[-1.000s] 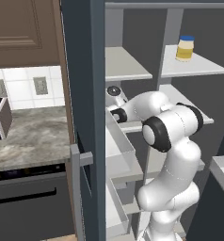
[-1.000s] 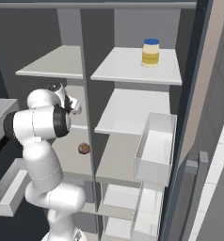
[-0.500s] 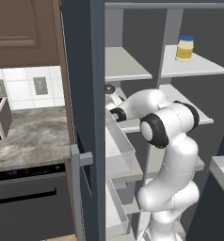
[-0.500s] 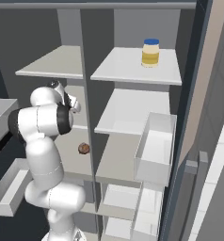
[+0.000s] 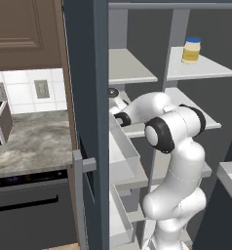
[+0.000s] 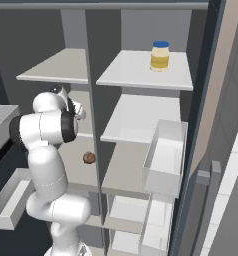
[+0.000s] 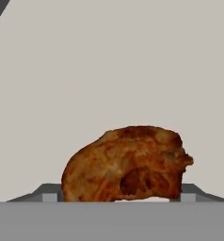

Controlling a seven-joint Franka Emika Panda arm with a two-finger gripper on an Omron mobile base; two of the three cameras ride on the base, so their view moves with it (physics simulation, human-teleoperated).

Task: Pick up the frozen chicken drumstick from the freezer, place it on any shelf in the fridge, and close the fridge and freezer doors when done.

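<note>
Claw (image 7: 118,197) tips barely peek up, spread either side of the drumstick (image 7: 125,164); grip unclear, pale shelf (image 7: 109,61) beyond.

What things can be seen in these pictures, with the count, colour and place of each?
frozen chicken drumstick: one, reddish-brown, on a pale shelf right before the hand camera
round lump: one, brown, lower shelf of the left compartment
jar: one, yellow with blue lid, top shelf of the right compartment
shelves: several, pale grey, in both compartments
doors: two, slate-blue, both open
door bins: several, white, on the inner sides of the doors
counter: one, marbled grey, left of the unit
cabinet: one, brown, above the counter
arm: one, white with dark joints, reaching into the left compartment
gripper: one, dark tips on either side of the drumstick; grip not clear
</note>
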